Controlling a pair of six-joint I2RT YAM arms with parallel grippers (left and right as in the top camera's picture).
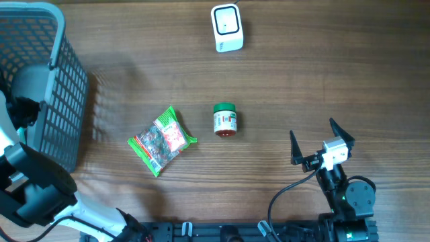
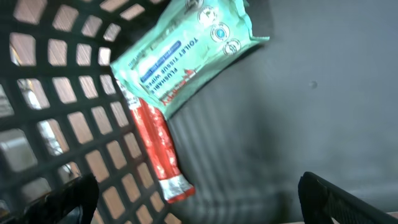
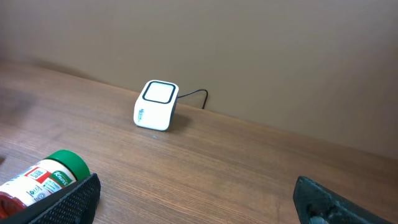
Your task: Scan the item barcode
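Note:
A white barcode scanner (image 1: 226,27) stands at the table's far edge, and the right wrist view shows this scanner (image 3: 157,106) with its cable. A small jar (image 1: 224,120) with a green lid lies mid-table; a green and red snack packet (image 1: 162,140) lies to its left. My right gripper (image 1: 313,131) hovers open and holding nothing near the front right, with the jar (image 3: 43,180) well away to its left. My left gripper (image 2: 199,202) is open inside the basket, above a teal wipes pack (image 2: 186,53) and a red stick packet (image 2: 158,149).
A grey mesh basket (image 1: 60,101) fills the left side of the table, with my left arm reaching into it. The basket's lattice wall (image 2: 56,93) is close on the left of the left wrist view.

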